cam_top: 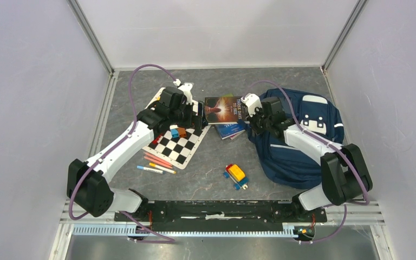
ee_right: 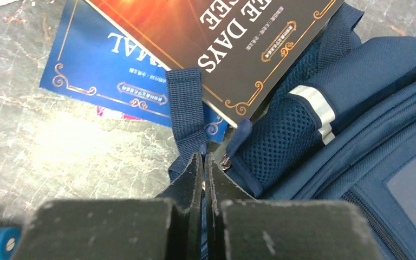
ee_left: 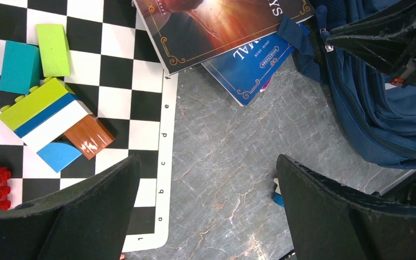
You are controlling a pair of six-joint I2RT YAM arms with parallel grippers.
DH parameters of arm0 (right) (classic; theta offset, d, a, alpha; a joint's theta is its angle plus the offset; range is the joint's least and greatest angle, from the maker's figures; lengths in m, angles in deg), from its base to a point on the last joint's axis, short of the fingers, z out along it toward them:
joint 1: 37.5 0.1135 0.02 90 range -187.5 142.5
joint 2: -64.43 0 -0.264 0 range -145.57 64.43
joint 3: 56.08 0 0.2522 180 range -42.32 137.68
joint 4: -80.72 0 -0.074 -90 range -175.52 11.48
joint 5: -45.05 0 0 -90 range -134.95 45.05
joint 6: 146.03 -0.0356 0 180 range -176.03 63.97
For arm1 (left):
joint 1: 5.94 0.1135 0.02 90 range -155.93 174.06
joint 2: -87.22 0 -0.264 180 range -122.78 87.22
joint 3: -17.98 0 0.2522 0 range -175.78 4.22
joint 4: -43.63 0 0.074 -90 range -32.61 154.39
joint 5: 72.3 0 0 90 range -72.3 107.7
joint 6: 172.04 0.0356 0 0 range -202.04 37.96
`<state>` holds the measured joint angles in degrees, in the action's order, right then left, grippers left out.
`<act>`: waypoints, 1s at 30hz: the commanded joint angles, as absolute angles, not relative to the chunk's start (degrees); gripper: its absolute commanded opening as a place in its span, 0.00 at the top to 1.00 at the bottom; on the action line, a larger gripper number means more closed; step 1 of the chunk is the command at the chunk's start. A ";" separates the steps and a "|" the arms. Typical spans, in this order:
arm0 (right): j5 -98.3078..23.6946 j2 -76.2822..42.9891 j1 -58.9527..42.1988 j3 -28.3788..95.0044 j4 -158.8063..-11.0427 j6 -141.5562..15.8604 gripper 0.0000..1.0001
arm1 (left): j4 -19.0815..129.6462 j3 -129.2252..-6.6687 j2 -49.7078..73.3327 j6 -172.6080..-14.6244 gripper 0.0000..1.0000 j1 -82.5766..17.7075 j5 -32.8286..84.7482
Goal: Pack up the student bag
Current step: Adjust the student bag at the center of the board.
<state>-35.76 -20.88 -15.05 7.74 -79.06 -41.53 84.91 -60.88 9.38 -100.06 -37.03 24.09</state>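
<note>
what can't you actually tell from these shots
- Right wrist view: the right end effector is shut at the student bag zip; the end effector itself hides whether a zip pull is pinched.
- Left wrist view: the blue book title is mostly covered by the dark book.
- Top view: the pens are too small to tell their types.

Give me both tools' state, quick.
Left tool: open, holding nothing.
Right tool: shut, tips against the student bag; whether it pinches anything cannot be told.
</note>
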 commanded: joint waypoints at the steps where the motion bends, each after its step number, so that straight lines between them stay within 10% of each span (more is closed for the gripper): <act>1: -33.83 -16.04 -14.07 4.99 -80.29 -44.02 1.00 | 82.18 -59.89 10.79 -100.24 0.00 -37.11 26.78; 30: -42.60 2.97 4.54 -11.74 -76.47 -53.01 1.00 | 54.42 -47.02 3.61 -127.36 0.00 -52.85 26.61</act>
<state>-42.44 -0.27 1.65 -10.29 -77.88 -49.62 61.20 -46.63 5.51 -122.11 -51.93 28.27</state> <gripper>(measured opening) 0.006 0.994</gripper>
